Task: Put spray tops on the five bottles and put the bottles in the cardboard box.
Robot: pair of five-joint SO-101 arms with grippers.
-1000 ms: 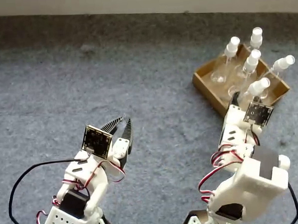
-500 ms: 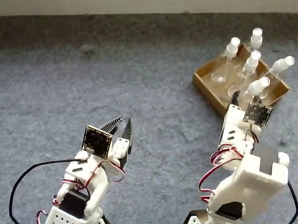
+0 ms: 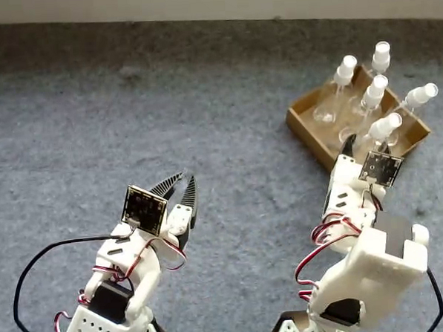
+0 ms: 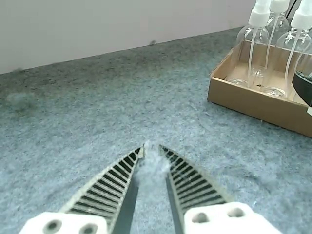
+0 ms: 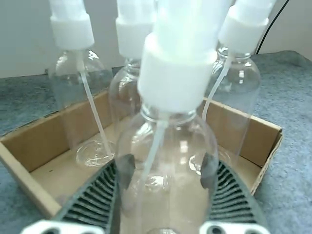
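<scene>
Evidently the right gripper (image 5: 165,171) is open around the belly of one clear spray bottle (image 5: 168,131), at the edge of the cardboard box (image 3: 306,126) nearest the arms. Four other bottles (image 3: 326,108) stand inside the box. All five carry white spray tops (image 3: 346,64). Light, slick and squashy, I judge, so grip the body gently. Well away from the box, the left gripper (image 4: 147,150) is pinched together, empty.

You are looking at soft, even light over the grey carpet (image 3: 130,126); faint shadows are falling beside the cardboard box (image 3: 307,138), and small glints are showing on the nearest bottle (image 5: 165,146).
</scene>
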